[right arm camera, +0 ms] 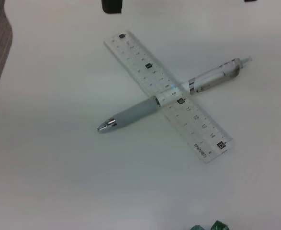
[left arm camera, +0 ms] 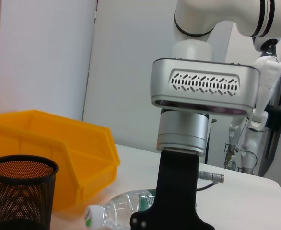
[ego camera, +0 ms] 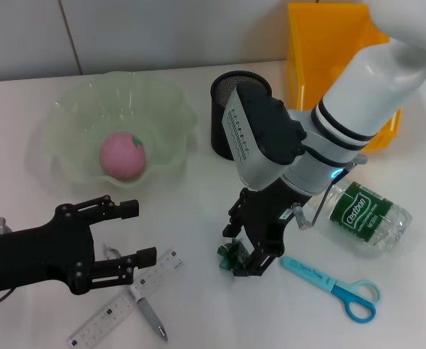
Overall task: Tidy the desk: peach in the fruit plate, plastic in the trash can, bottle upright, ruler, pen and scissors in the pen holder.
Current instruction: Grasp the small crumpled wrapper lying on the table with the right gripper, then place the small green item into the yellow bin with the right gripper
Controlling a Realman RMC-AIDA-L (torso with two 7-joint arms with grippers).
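On the table's (ego camera: 198, 305) left edge, left gripper (ego camera: 129, 236) hovers with fingers spread open, holding nothing, well above the ruler (ego camera: 126, 299) and pen (ego camera: 149, 314). Those two lie crossed, ruler over pen, as the right wrist view shows clearly: ruler (right arm camera: 167, 96), pen (right arm camera: 174, 94). Behind them, peach (ego camera: 123, 155) is already in the green plate (ego camera: 67, 123). Centre: mesh holder (ego camera: 227, 109) stands upright, nothing visible in it. Right gripper (ego camera: 246, 262) points down just in front of it, fingers open around a crumpled green bit of plastic (ego camera: 232, 259) that's touching or just off the table, can't tell which. Right of that, bottle (ego camera: 362, 216) lies on its side, cap toward the gripper. Scissors (ego camera: 336, 287) lie flat in front of the bottle, blue handles to the right. Yellow bin (ego camera: 322, 51) sits at the back right behind the arm.
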